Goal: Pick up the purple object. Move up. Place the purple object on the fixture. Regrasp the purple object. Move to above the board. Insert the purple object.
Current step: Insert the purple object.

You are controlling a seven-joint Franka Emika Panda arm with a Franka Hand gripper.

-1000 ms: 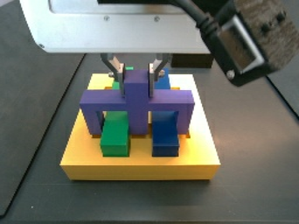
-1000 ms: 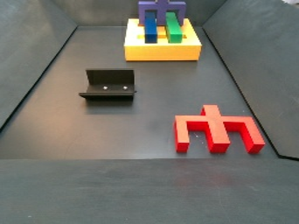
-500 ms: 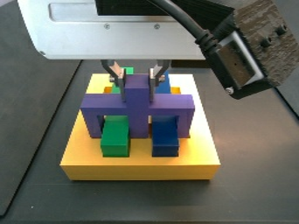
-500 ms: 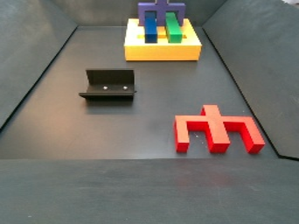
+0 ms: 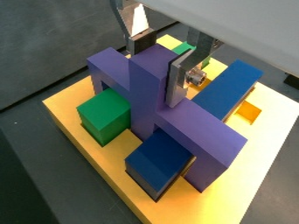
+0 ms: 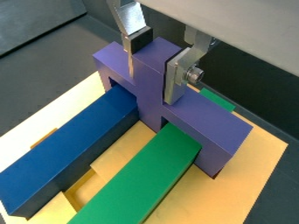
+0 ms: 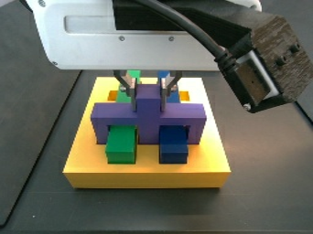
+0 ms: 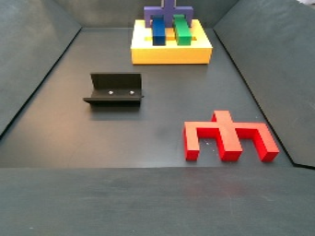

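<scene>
- Gripper [image 6: 158,63] above the board [image 7: 146,170], fingers [image 6: 177,74] clamped on the centre prong of the purple object [image 6: 176,109]
- Purple object seated on the board, straddling green bar [image 6: 146,179] and blue bar [image 6: 70,153]
- Fixture [image 8: 114,89] well apart from the board

Red comb-shaped block [image 8: 229,138] flat on dark floor [image 8: 110,138]

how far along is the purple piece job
Nearly finished. The purple object is off the fixture, which stands bare, and straddles the green bar and blue bar on the board. The gripper grips its middle prong. Left: seat it fully and let go.
</scene>
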